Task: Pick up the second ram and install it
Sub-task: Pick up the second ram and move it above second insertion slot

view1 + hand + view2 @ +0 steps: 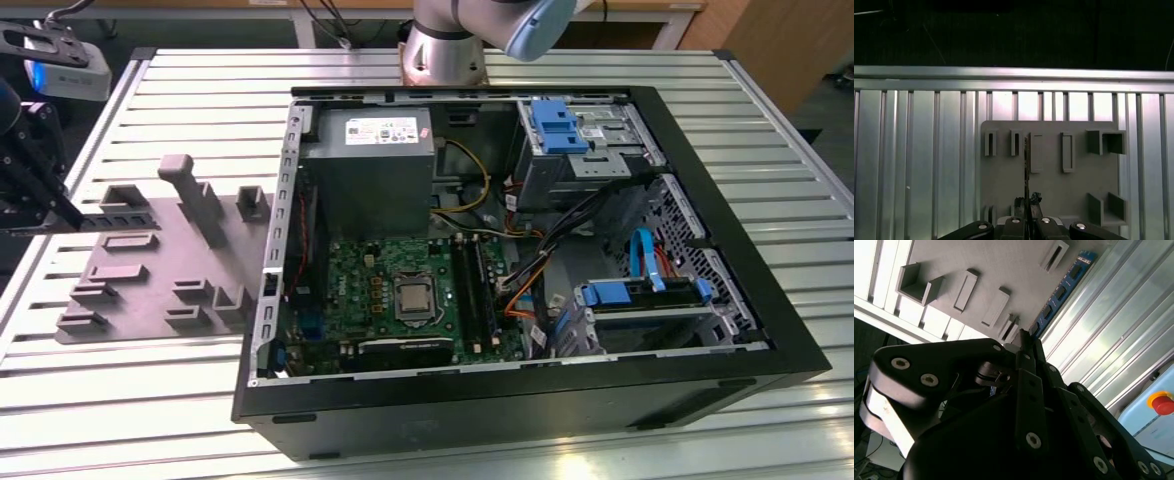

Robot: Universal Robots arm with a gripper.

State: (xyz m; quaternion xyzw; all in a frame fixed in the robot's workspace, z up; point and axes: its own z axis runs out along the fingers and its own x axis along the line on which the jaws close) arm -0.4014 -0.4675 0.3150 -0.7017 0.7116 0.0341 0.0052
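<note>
At the exterior view's left, over the grey fixture plate [154,262], the second ram [1060,291] stood on edge. One end was pinched between the jaws of the gripper [1026,340], which were shut down to the board's thickness. The open computer case [534,395] lay well apart to the right. A sound pick-up probably demanded a square, firm pinch and a straight lift, clear of the plate's raised holders [966,290].
</note>
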